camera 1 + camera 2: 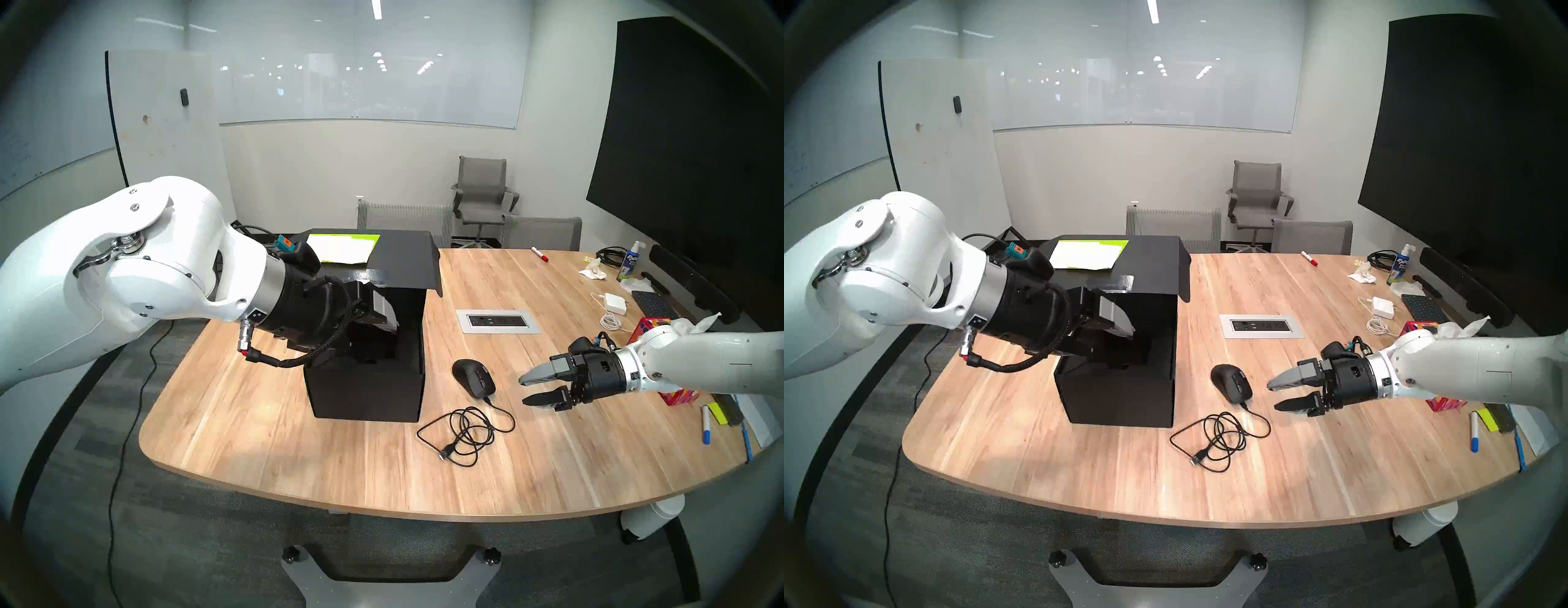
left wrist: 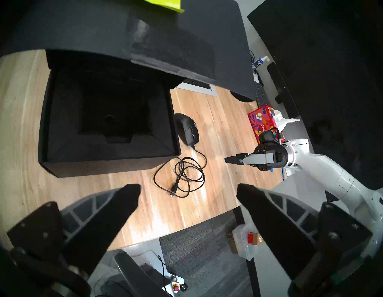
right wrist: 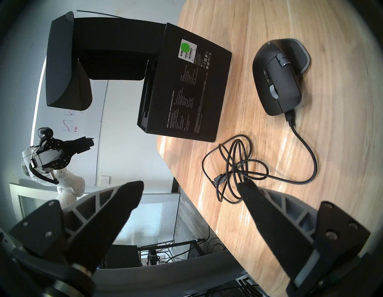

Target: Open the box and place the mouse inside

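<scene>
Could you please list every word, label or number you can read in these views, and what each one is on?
"Expo": partly legible on the spray bottle.
"Kleenex": seemingly, on the red tissue box.
"20": red, beside sketches on the whiteboard.
White print and barcode label with green dot on the box: too small to read.
The mouse shows no legible text.

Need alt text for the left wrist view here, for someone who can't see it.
Looking down past the open left gripper, a black box stands open on the wooden table, its lid raised and its dark foam recess empty. The black mouse lies beside it, cable coiled nearer the camera; the open right gripper hovers beyond.
</scene>
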### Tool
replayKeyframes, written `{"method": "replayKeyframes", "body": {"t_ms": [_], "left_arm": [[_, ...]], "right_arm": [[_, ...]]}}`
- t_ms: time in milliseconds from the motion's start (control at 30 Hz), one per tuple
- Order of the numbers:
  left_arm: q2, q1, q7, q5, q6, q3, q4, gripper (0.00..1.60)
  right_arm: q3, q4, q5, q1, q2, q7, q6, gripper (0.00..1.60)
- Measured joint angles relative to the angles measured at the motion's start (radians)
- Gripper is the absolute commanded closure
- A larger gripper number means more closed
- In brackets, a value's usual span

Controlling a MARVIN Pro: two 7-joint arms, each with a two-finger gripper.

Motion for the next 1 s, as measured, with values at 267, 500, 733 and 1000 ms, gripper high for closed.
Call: {"method": "replayKeyframes", "body": {"t_ms": [267,500,733,1000], "left_arm": [[-0.040,-0.009,0.012,0.015,-0.010,-0.002,0.044,0.00],[-0.064,-0.007,0.002,0.089,-0.010,0.010,0.073,0.00],[-0.088,-0.004,-0.015,0.157,-0.019,0.021,0.100,0.00],[-0.116,-0.003,-0.024,0.188,-0.038,0.026,0.131,0.00]], "right_arm": [[0.000,0.000,0.000,0.000,0.000,0.000,0.000,0.00],[0.000,0.000,-0.001,0.000,0.000,0.000,0.001,0.00],[0.000,0.000,-0.001,0.000,0.000,0.000,0.001,0.00],[0.001,0.000,-0.001,0.000,0.000,0.000,0.001,0.00]]}}
